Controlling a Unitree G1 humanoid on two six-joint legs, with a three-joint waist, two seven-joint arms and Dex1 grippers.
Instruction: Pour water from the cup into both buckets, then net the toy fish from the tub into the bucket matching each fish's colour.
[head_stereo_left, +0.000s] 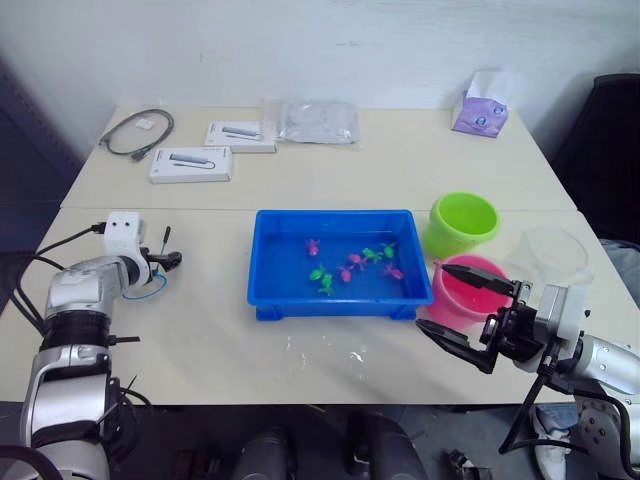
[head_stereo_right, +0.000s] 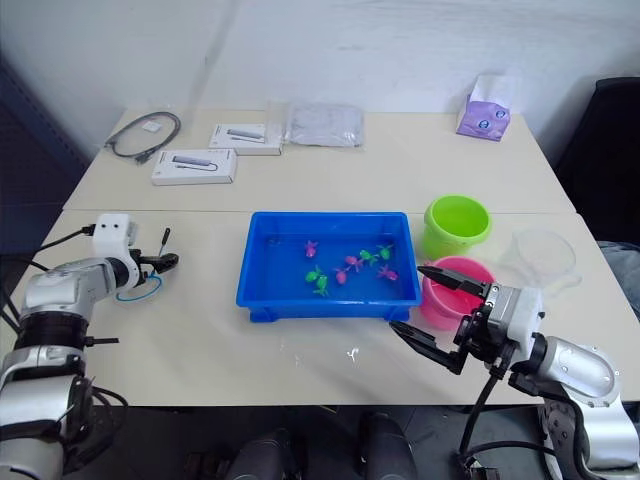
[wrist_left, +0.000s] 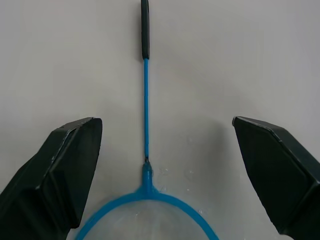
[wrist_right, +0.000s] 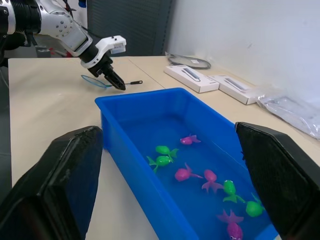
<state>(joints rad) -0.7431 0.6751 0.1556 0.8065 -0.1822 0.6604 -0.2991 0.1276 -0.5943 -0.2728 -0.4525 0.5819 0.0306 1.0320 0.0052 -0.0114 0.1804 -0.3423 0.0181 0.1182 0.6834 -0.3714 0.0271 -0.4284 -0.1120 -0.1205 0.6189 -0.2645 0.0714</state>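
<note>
Your left pincer (wrist_left: 160, 170) hangs spread wide over the net (wrist_left: 146, 150), which lies flat on the tabletop (head_stereo_left: 200, 330) at the robot's left — the blue hoop sits between the two black fingers (wrist_left: 60, 175), the thin handle running straight away to its dark grip. Neither finger touches it.

Your right pincer (head_stereo_left: 470, 315) is also spread wide and holds nothing; it hovers at the right end of the tub (head_stereo_left: 275, 290), just in front of the pink bucket (head_stereo_left: 455, 305). One fingertip reaches over that bucket's rim.

The tub sits mid-tabletop with water in it and the toy fish (head_stereo_left: 350, 265) — pink and green ones — clustered toward its right half. The green bucket (head_stereo_left: 462, 225) stands just behind the pink one, near the tub's far right corner. The cup (head_stereo_left: 555, 255) stands to the right of both buckets, close to the tabletop's edge.

Small wet patches (head_stereo_left: 330, 350) glint on the tabletop in front of the tub. At the far side lie two white boxes (head_stereo_left: 190, 163), a coiled cable (head_stereo_left: 135, 132), a clear plastic bag (head_stereo_left: 318, 121) and a purple tissue pack (head_stereo_left: 480, 105).
</note>
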